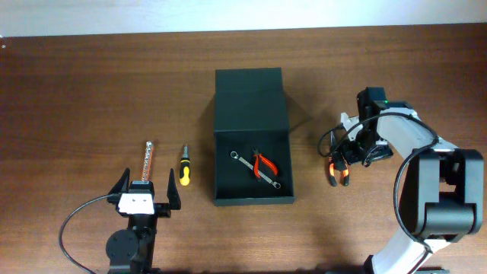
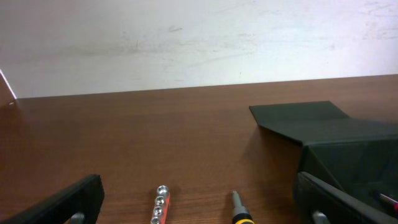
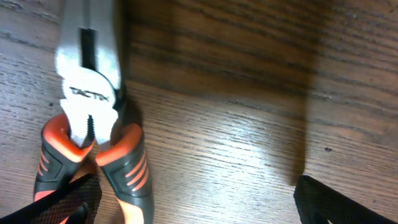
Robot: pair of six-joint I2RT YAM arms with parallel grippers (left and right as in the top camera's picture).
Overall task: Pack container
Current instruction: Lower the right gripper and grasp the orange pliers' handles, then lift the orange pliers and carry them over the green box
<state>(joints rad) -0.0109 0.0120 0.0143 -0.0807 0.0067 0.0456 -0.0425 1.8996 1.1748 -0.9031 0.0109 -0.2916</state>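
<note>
The dark container (image 1: 224, 179) stands open at the table's middle, its flap lid (image 1: 249, 99) laid back. Inside lie a silver wrench (image 1: 242, 158) and small red pliers (image 1: 266, 164). My right gripper (image 1: 356, 154) is open, low over orange-and-black pliers (image 1: 337, 173) that lie on the table right of the container. In the right wrist view the pliers (image 3: 93, 124) lie by the left finger, the open jaws (image 3: 199, 205) empty. My left gripper (image 1: 146, 186) is open and empty, just in front of a socket strip (image 1: 148, 158) and a yellow screwdriver (image 1: 183, 167).
In the left wrist view, the socket strip (image 2: 160, 202) and the screwdriver (image 2: 239, 213) lie between the open fingers (image 2: 199, 208). The container's wall (image 2: 348, 146) and lid (image 2: 298, 115) are to the right. A pale wall runs behind the table's far edge.
</note>
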